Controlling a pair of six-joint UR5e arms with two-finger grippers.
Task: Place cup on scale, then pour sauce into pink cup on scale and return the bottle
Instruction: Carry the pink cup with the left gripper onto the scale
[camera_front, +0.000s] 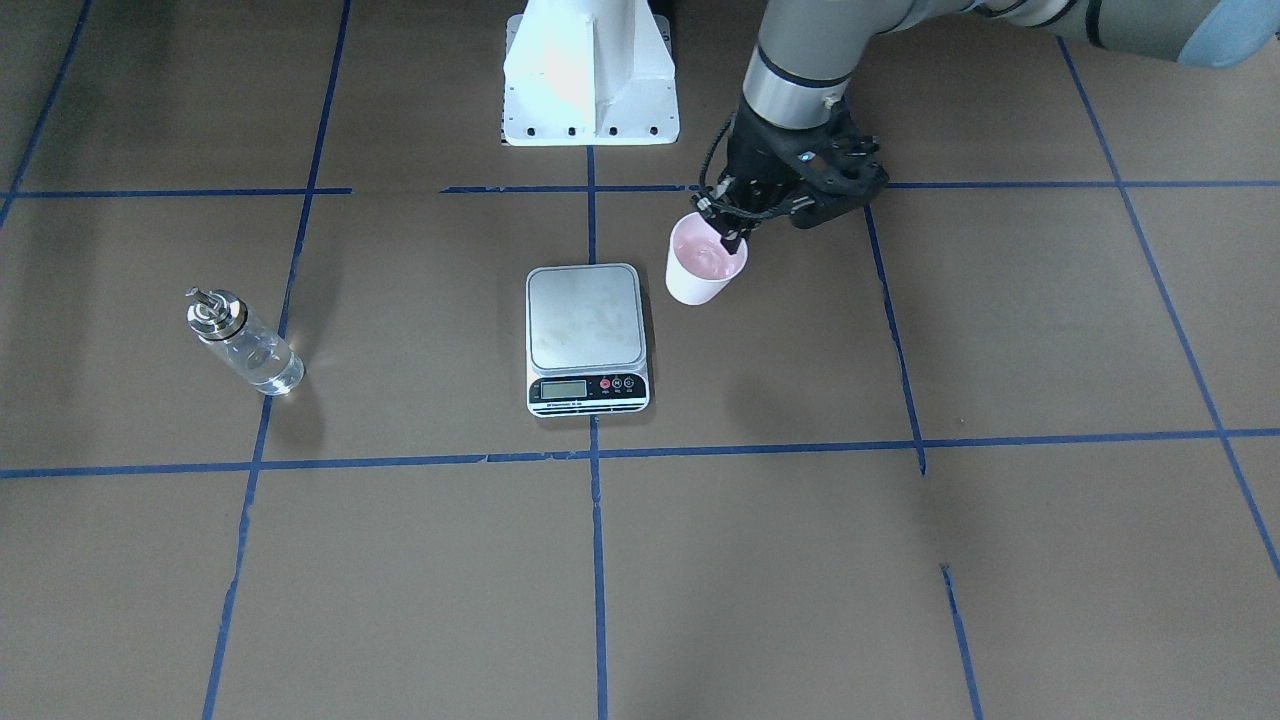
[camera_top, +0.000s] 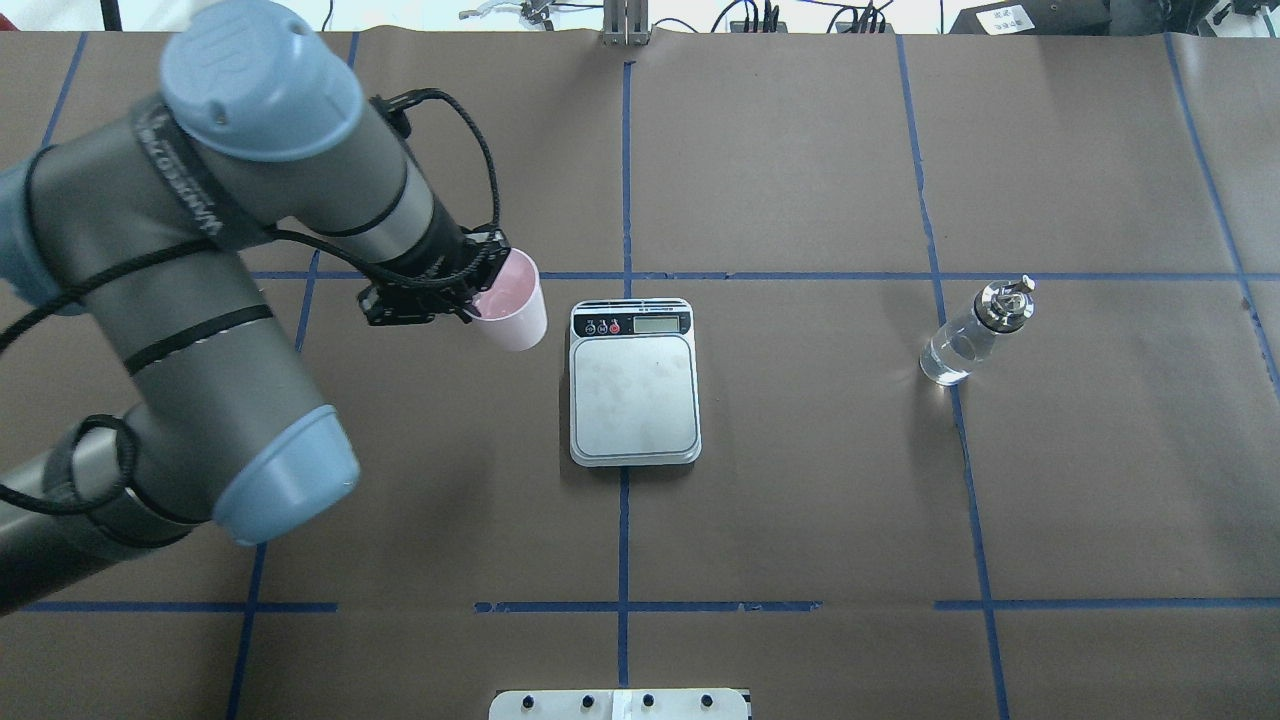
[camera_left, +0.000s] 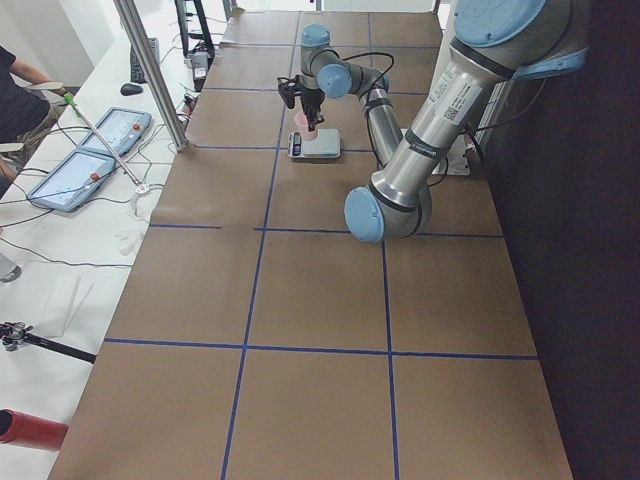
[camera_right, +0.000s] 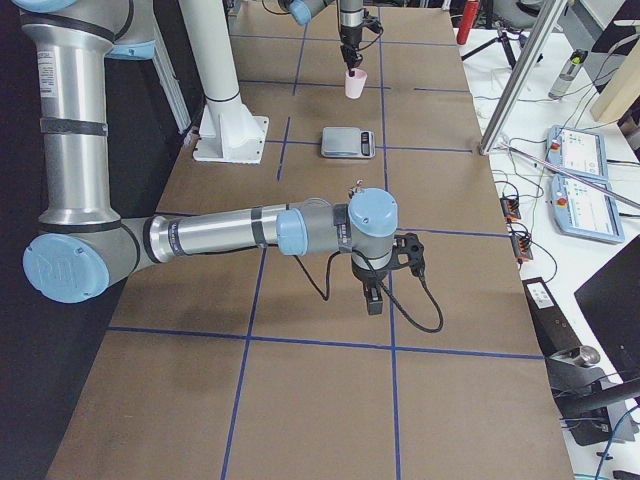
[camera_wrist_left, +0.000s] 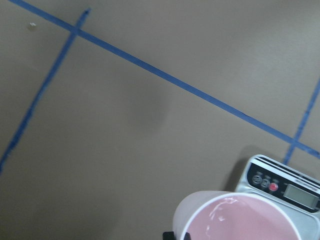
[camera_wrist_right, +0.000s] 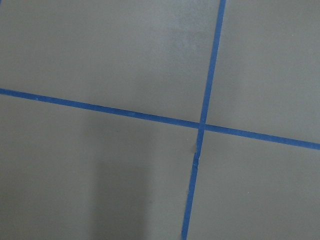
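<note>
My left gripper (camera_front: 722, 232) is shut on the rim of the pink cup (camera_front: 705, 265), one finger inside it. It holds the cup slightly tilted, well above the table, beside the display end of the scale (camera_front: 585, 320). In the overhead view the cup (camera_top: 512, 300) is left of the scale (camera_top: 632, 390), whose steel plate is bare. The left wrist view shows the cup's pink inside (camera_wrist_left: 240, 220) and the scale's buttons (camera_wrist_left: 285, 186). The glass bottle (camera_top: 975, 330) stands upright far to the right, alone. My right gripper (camera_right: 372, 295) shows only in the exterior right view; it is open.
The table is brown paper with a grid of blue tape lines (camera_front: 595, 455). The white robot base (camera_front: 590, 80) stands behind the scale. A metal pole (camera_left: 150, 75) and tablets (camera_left: 85, 165) are on the operators' side bench.
</note>
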